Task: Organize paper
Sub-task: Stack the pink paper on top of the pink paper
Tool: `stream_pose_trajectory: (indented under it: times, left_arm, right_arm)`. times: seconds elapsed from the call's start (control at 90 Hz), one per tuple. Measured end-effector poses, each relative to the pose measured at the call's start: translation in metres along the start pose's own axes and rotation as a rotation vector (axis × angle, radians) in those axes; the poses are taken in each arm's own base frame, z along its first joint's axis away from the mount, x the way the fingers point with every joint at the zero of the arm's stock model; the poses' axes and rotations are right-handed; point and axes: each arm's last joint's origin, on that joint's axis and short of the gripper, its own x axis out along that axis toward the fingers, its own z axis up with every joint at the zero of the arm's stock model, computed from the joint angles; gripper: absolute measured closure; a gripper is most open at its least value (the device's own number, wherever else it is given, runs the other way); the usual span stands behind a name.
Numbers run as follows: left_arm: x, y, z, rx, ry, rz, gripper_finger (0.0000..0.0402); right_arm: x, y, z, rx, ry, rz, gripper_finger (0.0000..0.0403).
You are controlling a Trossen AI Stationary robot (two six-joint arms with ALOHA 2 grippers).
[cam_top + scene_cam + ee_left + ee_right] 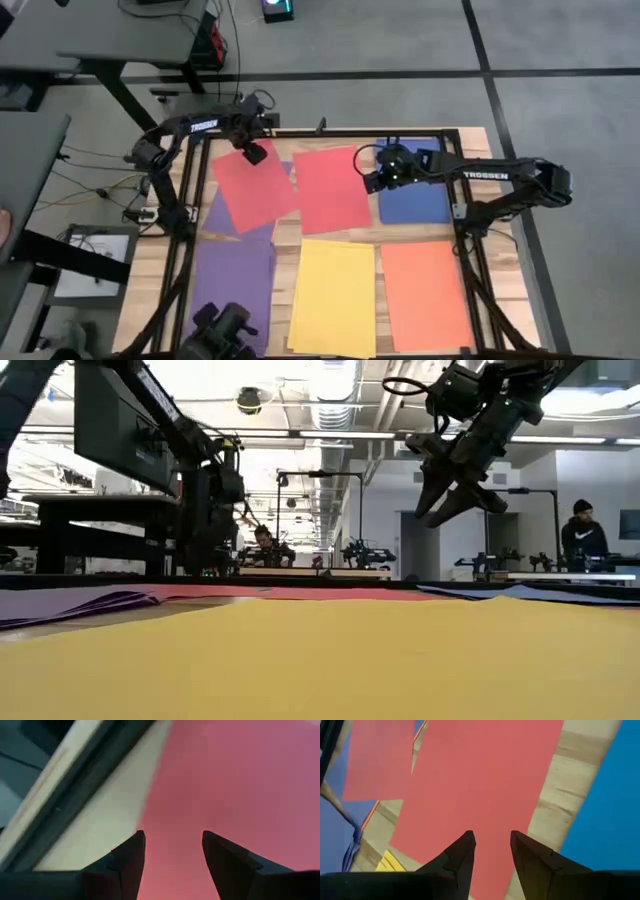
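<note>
Fingers of our left gripper are spread over the far corner of a tilted red paper sheet on the wooden surface. Our right gripper, fingers also apart, hovers above the right edge of a second flat red sheet; a blue sheet lies to its right.

Looks like a robotics lab, open-plan.
Exposed ceiling ducts, rows of benches with more arms far back, people working there.
</note>
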Motion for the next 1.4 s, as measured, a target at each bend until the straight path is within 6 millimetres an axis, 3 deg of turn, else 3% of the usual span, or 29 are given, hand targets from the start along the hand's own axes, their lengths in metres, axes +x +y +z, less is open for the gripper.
stream_pose_trajectory:
  times: [0.2, 0.4, 0.656, 0.833, 0.944, 1.144, 1.3, 1.4]
  left_arm:
    - [0.005, 0.003, 0.002, 0.062, 0.004, 0.06, 0.0221]
    - [0.009, 0.006, -0.001, 0.054, -0.017, -0.021, 0.0221]
    - [0.036, 0.018, -0.008, -0.026, 0.062, -0.12, 0.0221]
    - [0.038, 0.017, -0.009, 0.021, 0.071, -0.121, 0.0226]
    - [0.038, 0.017, -0.01, 0.043, 0.077, -0.126, 0.0259]
    - [0.039, 0.016, -0.01, 0.038, 0.082, -0.121, 0.0385]
    - [0.037, 0.014, -0.011, 0.039, 0.106, -0.123, 0.04]
    - [0.022, 0.017, -0.007, 0.035, 0.088, -0.116, 0.0401]
  right_arm:
    - [0.0, 0.001, -0.001, 0.045, 0.002, 0.001, 0.0281]
    - [0.0, 0.0, 0.0, 0.049, 0.001, 0.0, 0.0281]
    - [0.0, 0.0, 0.0, 0.05, 0.0, 0.0, 0.0281]
    - [0.0, 0.0, 0.0, 0.05, 0.001, 0.0, 0.0281]
    - [0.0, 0.0, 0.0, 0.05, 0.001, -0.001, 0.0281]
    - [0.0, 0.0, 0.0, 0.051, 0.001, -0.002, 0.0281]
    - [0.0, 0.0, 0.0, 0.05, 0.001, -0.002, 0.0281]
    - [0.0, 0.0, 0.0, 0.05, 0.001, -0.002, 0.0281]
